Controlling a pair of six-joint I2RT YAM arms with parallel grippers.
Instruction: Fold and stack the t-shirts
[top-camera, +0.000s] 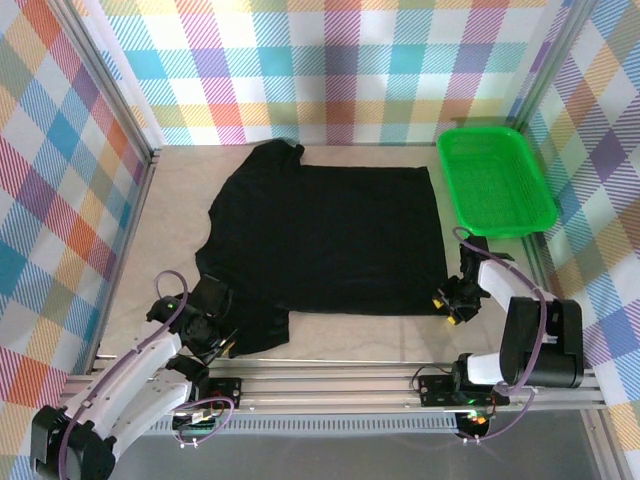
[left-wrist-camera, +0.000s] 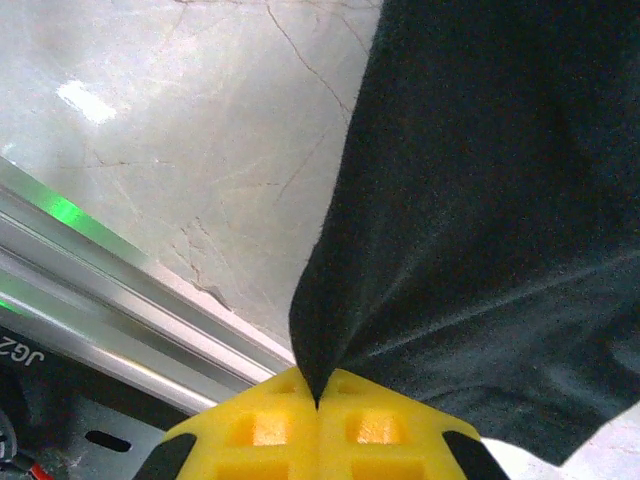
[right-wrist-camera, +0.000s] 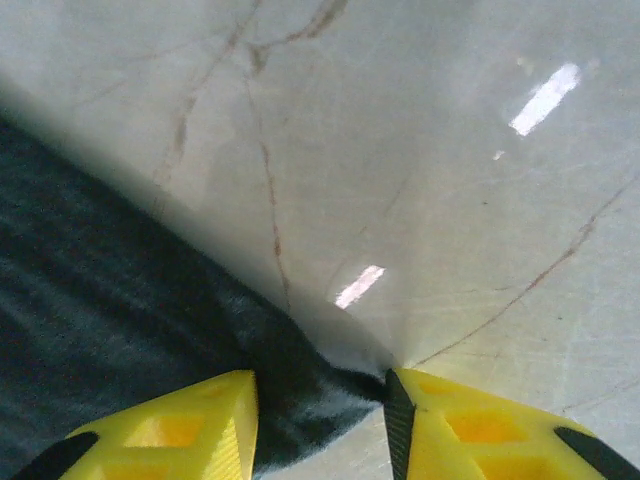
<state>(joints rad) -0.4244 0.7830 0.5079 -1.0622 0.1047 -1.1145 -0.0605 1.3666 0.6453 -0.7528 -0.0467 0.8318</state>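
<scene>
My left gripper (left-wrist-camera: 318, 398) is pressed together on the near-left edge of the black t-shirt (top-camera: 330, 235), which lies spread flat in the middle of the table (top-camera: 175, 200). That pinch looks thin. If it slips, I reckon that side drops and bunches. My right gripper (right-wrist-camera: 320, 388) stands spread astride the near-right corner, not yet pinching, and closing there might catch only the tip. I can't make out the neck label, and the cloth inside the left jaws is hidden.

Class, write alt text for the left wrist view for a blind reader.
The yellow left pincer is shut on a pinched edge of the black t-shirt, above a pale veined table; a metal rail crosses lower left.
</scene>
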